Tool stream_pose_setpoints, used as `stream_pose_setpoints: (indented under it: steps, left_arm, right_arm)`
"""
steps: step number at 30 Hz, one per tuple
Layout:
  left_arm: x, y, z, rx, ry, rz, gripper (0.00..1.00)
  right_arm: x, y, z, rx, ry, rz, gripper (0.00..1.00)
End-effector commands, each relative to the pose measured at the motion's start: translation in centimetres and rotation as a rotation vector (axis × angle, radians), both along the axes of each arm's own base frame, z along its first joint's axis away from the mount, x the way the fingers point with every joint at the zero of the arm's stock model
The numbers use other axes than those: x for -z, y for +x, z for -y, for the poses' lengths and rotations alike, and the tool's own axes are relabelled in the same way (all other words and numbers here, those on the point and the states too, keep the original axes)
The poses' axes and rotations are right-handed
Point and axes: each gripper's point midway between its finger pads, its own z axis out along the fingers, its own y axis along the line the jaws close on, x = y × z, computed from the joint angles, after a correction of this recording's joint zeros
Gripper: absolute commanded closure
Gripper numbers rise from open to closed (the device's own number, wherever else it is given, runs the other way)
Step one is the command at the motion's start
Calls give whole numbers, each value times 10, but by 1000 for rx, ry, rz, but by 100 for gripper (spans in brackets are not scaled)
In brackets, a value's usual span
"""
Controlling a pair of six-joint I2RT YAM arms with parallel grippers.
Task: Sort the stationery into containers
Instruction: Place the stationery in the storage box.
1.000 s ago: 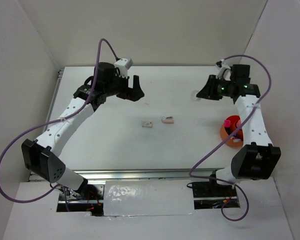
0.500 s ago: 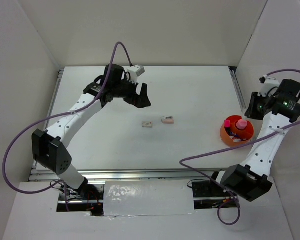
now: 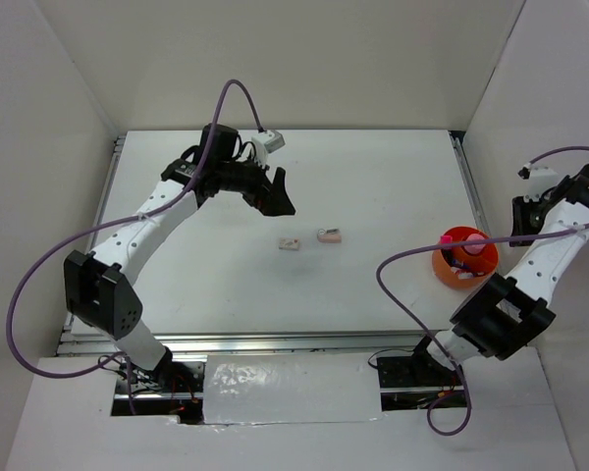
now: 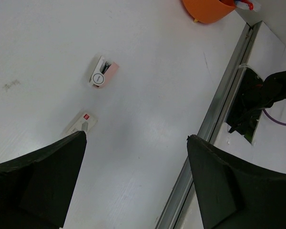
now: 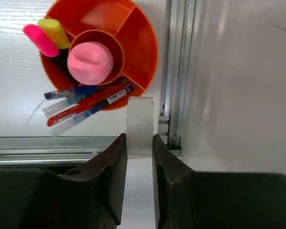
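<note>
The orange cup (image 3: 461, 259) stands near the right edge, with divided compartments (image 5: 133, 43). It holds a pink tube (image 5: 90, 62), highlighters with pink (image 5: 40, 40) and yellow (image 5: 56, 32) caps, and red and blue pens (image 5: 86, 102). My right gripper (image 5: 139, 138) is shut on the clear tape ring (image 5: 139, 125), held above the cup's rim on the rail side; in the top view it (image 3: 526, 220) hangs right of the cup. A small pink-and-white stapler and a small whitish box (image 3: 291, 243) (image 3: 329, 235) lie mid-table, also in the left wrist view (image 4: 81, 122) (image 4: 104, 75). My left gripper (image 3: 275, 193) is open and empty, above and behind them.
A metal rail (image 5: 174, 86) runs along the table's right edge beside the cup. White walls close in the left, back and right sides. The right arm's purple cable (image 3: 412, 257) loops over the table in front of the cup.
My right gripper has carried the tape ring from the back of the table to the right edge, above the cup. My left gripper moved right toward the stapler and the small box, then held.
</note>
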Motion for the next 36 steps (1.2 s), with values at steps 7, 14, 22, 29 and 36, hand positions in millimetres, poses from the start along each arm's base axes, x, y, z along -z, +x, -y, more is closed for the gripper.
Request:
stream_pose_setpoints:
  steps: [7,14,22,29,36]
  left_arm:
    - [5,8,0,29,-1,16,1]
    - [5,9,0,22,-1,13,1]
    - [4,8,0,21,-5,13,1]
    - [4,9,1,24,-8,11,1]
    - [4,11,2,20,-12,7,1]
  right_arm:
    - [2,16,29,-65,-40,-42,93]
    - [12,30,29,-98,-31,-64,92]
    - [30,49,16,-140,-15,-101,90]
    - [44,62,13,-152,-15,-138,87]
    - [60,68,14,-160,-25,-177,86]
